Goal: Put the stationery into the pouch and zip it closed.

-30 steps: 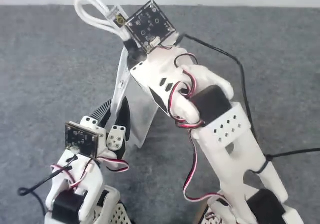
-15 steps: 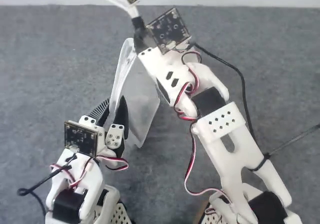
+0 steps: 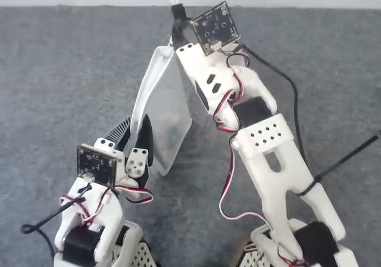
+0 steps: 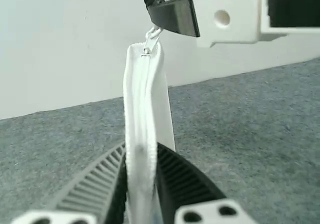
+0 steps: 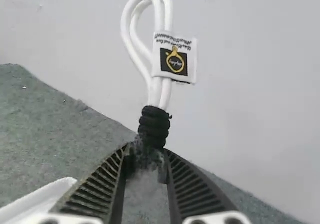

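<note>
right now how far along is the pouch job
Nearly done: the zip looks closed along the pouch, slider at its top end. The left gripper clamps the pouch, right gripper grips the pull cord. Remaining: let go; contents are hard to confirm.

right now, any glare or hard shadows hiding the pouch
High view: even light, only soft shadows on the grey mat, no glare spot on the clear pouch. Left wrist view: the pouch's white edge stands pale against the bright wall. Right wrist view: the white cord loop likewise, its black knot plain.
</note>
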{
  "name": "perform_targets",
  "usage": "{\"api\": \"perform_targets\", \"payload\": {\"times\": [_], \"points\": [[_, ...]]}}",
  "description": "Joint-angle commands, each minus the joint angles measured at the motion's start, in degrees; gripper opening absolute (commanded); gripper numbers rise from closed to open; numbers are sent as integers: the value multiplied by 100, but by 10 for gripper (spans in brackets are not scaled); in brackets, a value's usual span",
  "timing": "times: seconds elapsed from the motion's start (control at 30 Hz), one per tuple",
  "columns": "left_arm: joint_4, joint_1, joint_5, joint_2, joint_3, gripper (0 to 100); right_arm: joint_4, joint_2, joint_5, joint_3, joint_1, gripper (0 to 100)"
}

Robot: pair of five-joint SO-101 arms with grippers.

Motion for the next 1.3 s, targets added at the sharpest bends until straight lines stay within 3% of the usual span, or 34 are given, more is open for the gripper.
{"api": "perform_targets", "payload": {"times": [0.0, 0.47, 0.7, 1.03, 1.27], "points": [[105, -53, -44, -132, -233, 7, -365, 171, -44, -79, 716, 6], [105, -53, -35, -132, -251, 7, -435, 418, -53, -79, 1068, 6], [70, -325, 0, -132, -259, 8, -400, 418, -510, -79, 1499, 6], [70, -360, 9, -132, -277, 8, -409, 418, -554, 255, 1516, 6], [132, -369, 149, -132, -374, 8, -374, 409, -1204, 387, 1613, 6]]}}
